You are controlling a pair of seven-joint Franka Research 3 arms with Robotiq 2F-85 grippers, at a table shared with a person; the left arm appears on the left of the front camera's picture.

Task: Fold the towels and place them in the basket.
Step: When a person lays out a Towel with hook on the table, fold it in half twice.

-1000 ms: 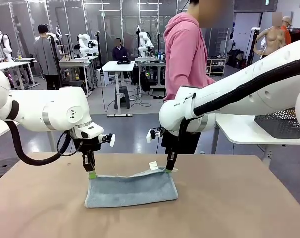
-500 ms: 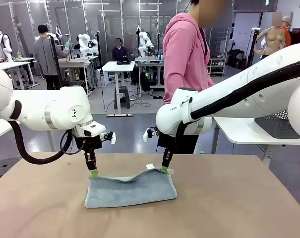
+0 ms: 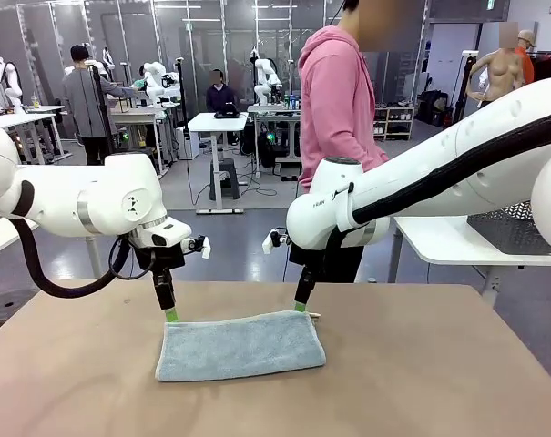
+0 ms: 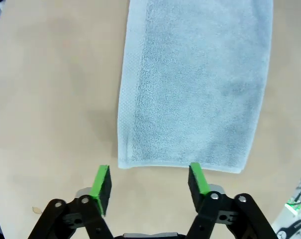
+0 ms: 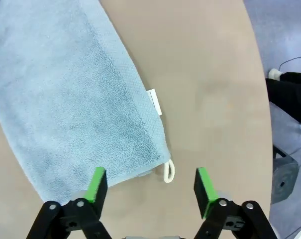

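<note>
So the light blue towel (image 3: 240, 346) is lying flat in the middle of the brown table (image 3: 421, 373), folded into a long strip by the look of it. The left gripper (image 3: 170, 315) hovers just over its far left corner and the right gripper (image 3: 300, 307) over its far right corner, next to the little hanging loop (image 5: 168, 172). Both have their jaws spread wide and are holding nothing. I'd say one fold is done. Next probably comes a grab at the short ends to fold it in half again, keeping the layers lined up. The basket (image 3: 521, 229) is well off to the right on a separate white table (image 3: 439, 238), and I can't tell what's in it.
</note>
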